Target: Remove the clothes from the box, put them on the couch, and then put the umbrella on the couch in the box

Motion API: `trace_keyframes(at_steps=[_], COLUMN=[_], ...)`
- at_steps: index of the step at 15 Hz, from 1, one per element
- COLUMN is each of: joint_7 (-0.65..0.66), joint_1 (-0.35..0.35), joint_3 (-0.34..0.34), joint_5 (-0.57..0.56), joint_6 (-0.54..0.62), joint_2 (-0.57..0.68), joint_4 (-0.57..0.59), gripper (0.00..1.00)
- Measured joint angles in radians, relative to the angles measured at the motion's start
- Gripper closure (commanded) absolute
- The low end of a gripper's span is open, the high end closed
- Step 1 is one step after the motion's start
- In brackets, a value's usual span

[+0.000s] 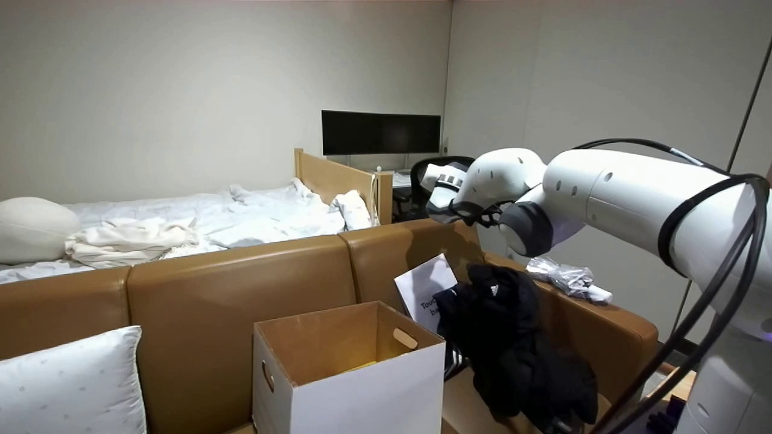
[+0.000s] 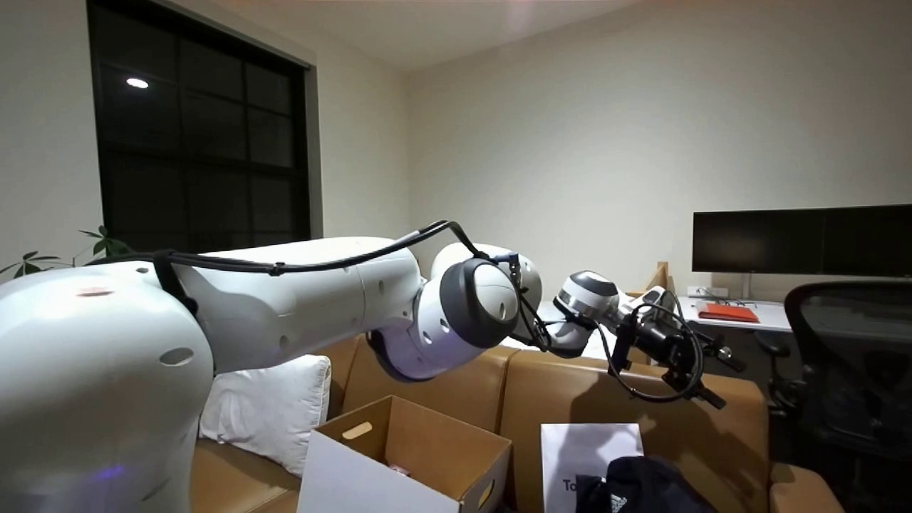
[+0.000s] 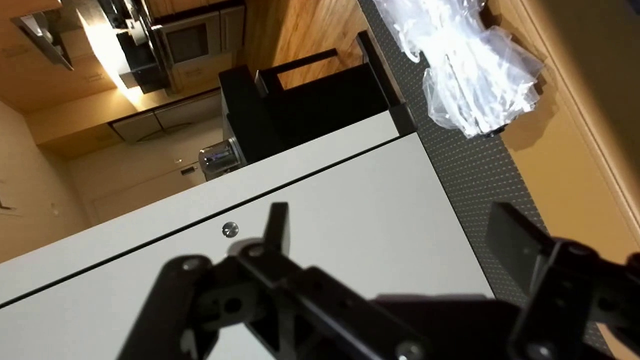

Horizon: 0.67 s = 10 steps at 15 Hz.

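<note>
Hanging high by the end of the couch (image 1: 241,286), the pincer (image 3: 392,222) has its fingers (image 3: 276,225) spread wide w/ nothing bet. them. The plastic-wrapped bundle (image 1: 567,280) on top of the couch arm is prob. the umbrella, but the wrap is too shiny to tell for sure. In the wrist view it lies up & to the rt, past the fingertips, not in the gap & not touching. It looks lower than the pincer, too. Its long side runs along the couch arm, so in the wrist view it slants, top left to bottom rt. The fingers face each other side to side there. My guess: the pincer has to go over & down to it w/ a small twist, so one finger lands on each long side. A grab on loose plastic alone might slip. The clothes (image 1: 512,337) lie in a black heap on the seat, bet. the box (image 1: 368,398) & the couch arm, so the 1st job looks done. The box has its top uncovered & stands on the far side of the heap from the bundle, so the bundle prob. has to pass over the clothes to get in.
</note>
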Motion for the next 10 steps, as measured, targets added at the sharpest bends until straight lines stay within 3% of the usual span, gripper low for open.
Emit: trace_keyframes(at_steps=[6, 8, 10], joint_7=[0.025, 0.025, 0.025], joint_1=[-0.028, -0.073, -0.133], joint_3=[0.054, 0.072, 0.089], joint_5=[0.066, 0.111, 0.155], joint_6=[0.092, 0.123, 0.231], joint_2=[-0.033, -0.049, -0.05], joint_4=[0.032, 0.024, 0.027], gripper=[0.0, 0.0, 0.0])
